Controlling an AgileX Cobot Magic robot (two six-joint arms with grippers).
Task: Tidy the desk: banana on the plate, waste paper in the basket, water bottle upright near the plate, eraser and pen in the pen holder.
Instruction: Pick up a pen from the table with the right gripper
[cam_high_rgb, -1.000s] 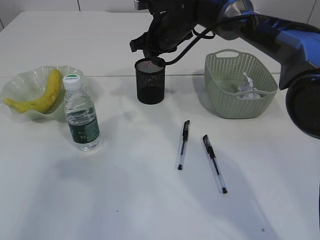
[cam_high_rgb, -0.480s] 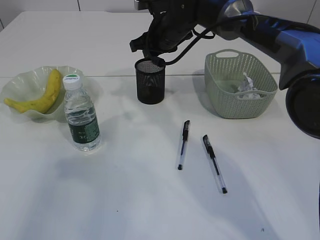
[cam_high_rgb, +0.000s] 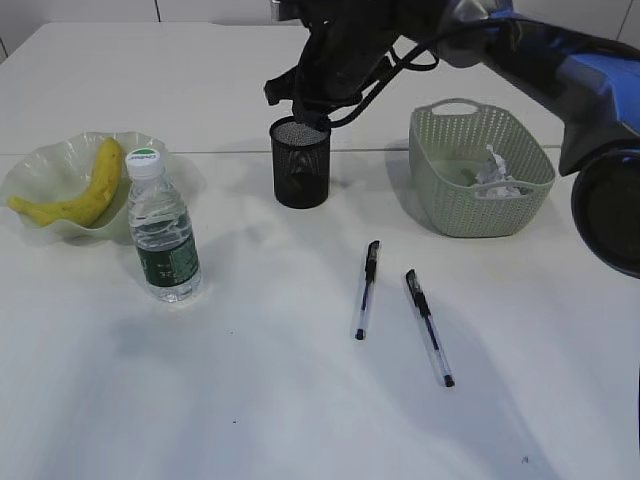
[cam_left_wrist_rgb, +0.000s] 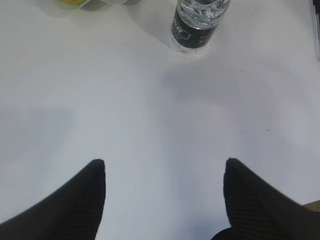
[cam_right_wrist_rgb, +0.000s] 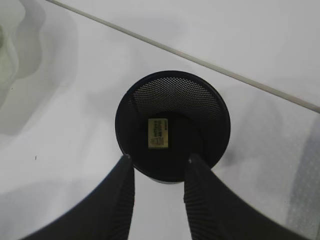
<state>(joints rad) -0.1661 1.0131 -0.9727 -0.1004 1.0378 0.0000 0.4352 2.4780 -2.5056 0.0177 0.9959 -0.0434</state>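
Observation:
The black mesh pen holder (cam_high_rgb: 300, 163) stands mid-table; the right wrist view shows it from above (cam_right_wrist_rgb: 200, 107) with a small yellowish eraser (cam_right_wrist_rgb: 158, 133) lying on its bottom. My right gripper (cam_right_wrist_rgb: 158, 157) hovers just above the holder (cam_high_rgb: 304, 103), open and empty. Two pens (cam_high_rgb: 366, 289) (cam_high_rgb: 429, 326) lie on the table in front. The banana (cam_high_rgb: 82, 190) lies on the pale green plate (cam_high_rgb: 40, 161). The water bottle (cam_high_rgb: 163, 229) stands upright beside the plate, and shows in the left wrist view (cam_left_wrist_rgb: 198, 22). Crumpled paper (cam_high_rgb: 494, 172) is in the green basket (cam_high_rgb: 478, 200). My left gripper (cam_left_wrist_rgb: 164, 162) is open over bare table.
A seam line crosses the white table behind the pen holder (cam_right_wrist_rgb: 260, 89). The right arm's dark cables (cam_high_rgb: 385, 75) hang beside the holder.
My right gripper has shifted slightly sideways above the pen holder. The eraser lies inside the holder. Everything else is still.

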